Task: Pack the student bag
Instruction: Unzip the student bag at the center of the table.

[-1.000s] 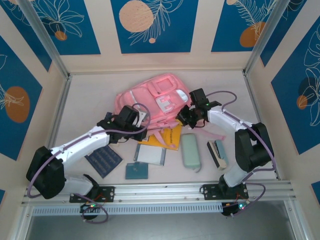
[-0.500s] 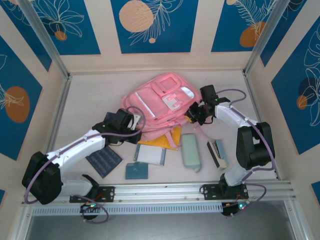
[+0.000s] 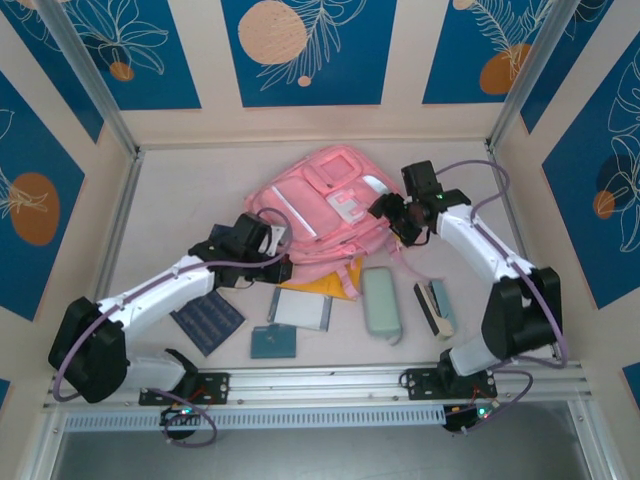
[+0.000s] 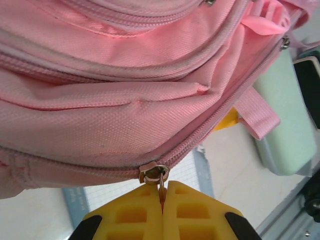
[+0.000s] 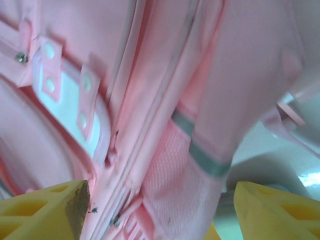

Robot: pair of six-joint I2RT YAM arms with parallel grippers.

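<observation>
Zip pull point(image 4: 160, 184) in left hand point(image 4: 163, 197)

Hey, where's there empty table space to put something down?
Bare table lies between the student bag and the left wall, and along the back wall. The front is crowded: grid notebook, mint pencil case, dark pad.

No word, label, brand, number or sign can be read on the large soft pink fabric backpack point(image 4: 125, 100) just beyond the left pincer point(image 4: 162, 194), nor on the pale green oblong case point(image 3: 380, 303) to its right.
</observation>
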